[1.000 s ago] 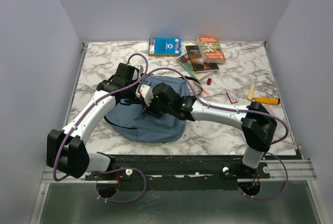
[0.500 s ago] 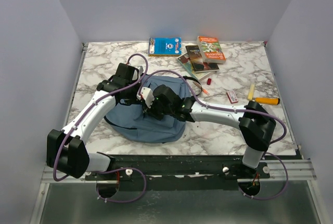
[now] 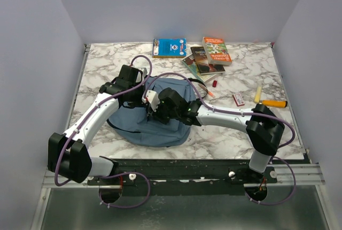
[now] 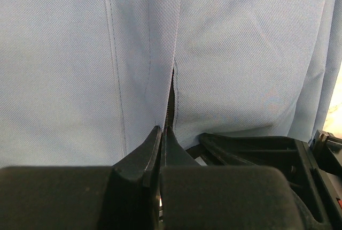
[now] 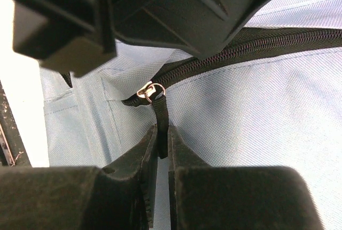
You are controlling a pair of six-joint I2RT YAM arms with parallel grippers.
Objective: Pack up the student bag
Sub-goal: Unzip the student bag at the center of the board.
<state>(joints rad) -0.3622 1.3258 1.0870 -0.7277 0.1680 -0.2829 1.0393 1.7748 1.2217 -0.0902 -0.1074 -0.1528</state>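
Links (image 3: 93, 113): white tubular shells
Joints (image 3: 68, 158): bulky black housings
Cables (image 3: 141, 58): purple, looped along both arms
Fingers (image 4: 140, 155): black, tapered

A high camera above and behind the near edge looks down over the whole table (image 3: 251, 59), while both wrist cameras press in close on the student bag (image 3: 155, 131), which all three views share.

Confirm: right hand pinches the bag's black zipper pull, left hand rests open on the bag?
No. The left hand is shut, pinching a fold of the student bag at its zipper line; the left wrist view shows it. The right hand does pinch the black zipper pull.
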